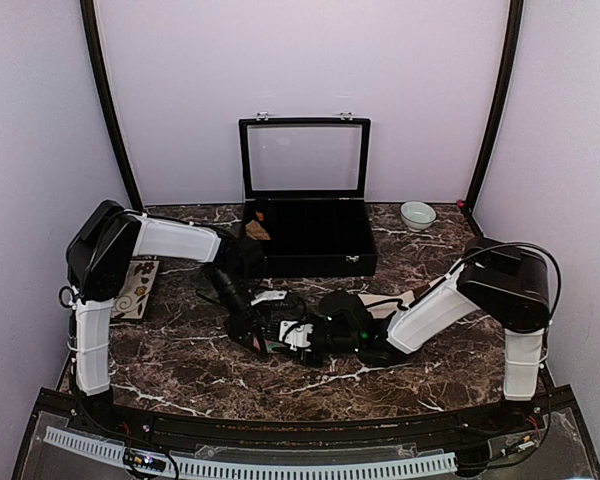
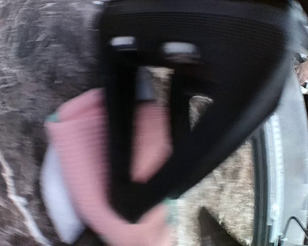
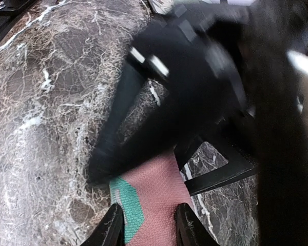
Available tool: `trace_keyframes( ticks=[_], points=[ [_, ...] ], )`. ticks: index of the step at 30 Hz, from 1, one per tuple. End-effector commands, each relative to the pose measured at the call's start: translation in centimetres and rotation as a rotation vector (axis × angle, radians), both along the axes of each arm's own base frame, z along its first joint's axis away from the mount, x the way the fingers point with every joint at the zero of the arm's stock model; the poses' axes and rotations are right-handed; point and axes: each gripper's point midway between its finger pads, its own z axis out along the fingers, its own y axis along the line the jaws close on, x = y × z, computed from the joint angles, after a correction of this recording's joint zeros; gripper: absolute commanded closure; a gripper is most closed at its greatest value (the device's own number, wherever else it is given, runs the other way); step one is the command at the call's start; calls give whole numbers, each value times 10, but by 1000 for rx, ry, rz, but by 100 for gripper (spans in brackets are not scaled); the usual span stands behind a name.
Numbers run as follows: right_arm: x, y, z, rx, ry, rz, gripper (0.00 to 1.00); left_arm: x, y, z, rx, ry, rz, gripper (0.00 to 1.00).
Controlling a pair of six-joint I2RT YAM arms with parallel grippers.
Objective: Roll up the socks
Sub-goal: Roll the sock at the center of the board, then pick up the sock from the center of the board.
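The pink sock (image 3: 159, 195) with a mint-green patch lies on the marble between my two grippers. My right gripper (image 3: 152, 225) has a finger on each side of it, close to its edges, jaws apart. My left gripper (image 3: 143, 174) hangs just beyond, blurred, its two fingers spread over the sock's far part. The left wrist view is blurred: pink sock (image 2: 77, 154) with a white patch behind a black finger. In the top view both grippers, left (image 1: 273, 338) and right (image 1: 292, 337), meet mid-table and hide most of that sock. The cream-beige sock (image 1: 400, 300) lies under the right forearm.
An open black case (image 1: 310, 250) with a glass lid stands at the back, a small tan bundle (image 1: 260, 229) in its left end. A pale bowl (image 1: 417, 214) sits back right. A patterned card (image 1: 137, 288) lies by the left arm.
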Motion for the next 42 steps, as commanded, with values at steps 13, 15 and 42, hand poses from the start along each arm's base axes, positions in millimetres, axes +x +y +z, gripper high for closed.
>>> trace_keyframes(
  ticks=[13,15,42],
  points=[
    [-32,-100,-141,-476,373,-164,71,19,65,11,111,-175,170,1],
    [-34,-99,-141,-470,405,-167,71,26,67,18,72,-222,199,1],
    [-50,-94,-135,-303,951,-279,92,9,20,27,-134,-702,7,11]
  ],
)
